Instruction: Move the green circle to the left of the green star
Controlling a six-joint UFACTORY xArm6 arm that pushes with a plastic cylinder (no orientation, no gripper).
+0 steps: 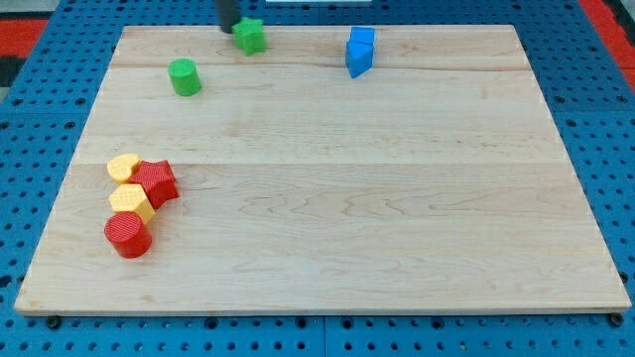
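The green circle (184, 77) stands on the wooden board (327, 178) near the view's top left. The green star (251, 36) sits at the board's top edge, up and to the right of the circle. My tip (229, 29) is at the view's top, right beside the green star's left side and up and to the right of the green circle. Only the rod's lowest part shows.
A blue block (359, 52) stands at the view's top, right of the star. At the view's left is a cluster: a yellow block (123, 168), a red block (157, 182), a second yellow block (130, 201) and a red cylinder (128, 236).
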